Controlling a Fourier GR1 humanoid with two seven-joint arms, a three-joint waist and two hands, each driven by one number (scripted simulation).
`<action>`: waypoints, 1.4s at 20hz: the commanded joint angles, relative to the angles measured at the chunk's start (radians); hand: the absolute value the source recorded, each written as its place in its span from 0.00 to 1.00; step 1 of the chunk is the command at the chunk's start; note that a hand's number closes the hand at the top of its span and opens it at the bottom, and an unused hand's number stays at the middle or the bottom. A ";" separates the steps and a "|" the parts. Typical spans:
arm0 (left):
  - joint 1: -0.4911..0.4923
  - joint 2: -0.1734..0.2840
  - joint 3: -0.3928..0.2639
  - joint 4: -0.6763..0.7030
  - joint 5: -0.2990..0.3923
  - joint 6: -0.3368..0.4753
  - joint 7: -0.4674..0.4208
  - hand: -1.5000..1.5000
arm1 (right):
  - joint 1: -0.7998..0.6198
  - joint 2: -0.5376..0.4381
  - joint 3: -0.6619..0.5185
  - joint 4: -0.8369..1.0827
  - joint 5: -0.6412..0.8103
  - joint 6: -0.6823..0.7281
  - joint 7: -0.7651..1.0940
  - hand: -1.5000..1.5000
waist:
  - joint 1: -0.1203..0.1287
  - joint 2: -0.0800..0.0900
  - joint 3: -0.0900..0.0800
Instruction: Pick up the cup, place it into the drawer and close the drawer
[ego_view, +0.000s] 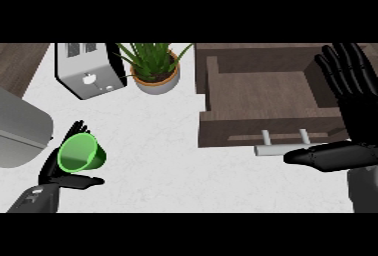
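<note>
Head view shows our left hand low at the left of the white counter, fingers and thumb still open beside the green cup. The cup stands on the counter, not yet held, its open mouth facing up toward us, with the fingers showing behind its rim and the thumb beneath it. It is well apart from the drawer, which stands pulled open at the upper right, its wooden inside bare where we can see it.

Our right hand is open, fingers straight and pointing up along the drawer's right wall, covering part of that side; the thumb lies across just beside the pale drawer handle at the drawer's front.

Between the cup and the drawer we see only bare counter. Further back stand a toaster and, just to its right, a potted plant whose leaves reach toward the drawer's left wall. A large grey rounded object sits at the left edge, close beside our left hand; we cannot tell what it is.
</note>
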 joint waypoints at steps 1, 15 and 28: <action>-0.026 -0.003 0.002 0.011 0.012 -0.184 -0.071 0.00 | 0.001 -0.020 -0.031 0.010 -0.026 0.019 -0.009 0.00 | -0.003 -0.001 0.001; -0.010 -0.171 0.092 -0.095 0.050 0.397 -0.252 1.00 | 0.016 -0.012 -0.020 0.010 -0.010 0.012 -0.003 0.00 | 0.009 -0.006 0.003; -0.185 -0.264 0.059 -0.231 0.095 0.219 -0.162 1.00 | 0.046 -0.015 -0.015 0.042 0.021 0.027 -0.053 0.00 | 0.031 -0.016 0.007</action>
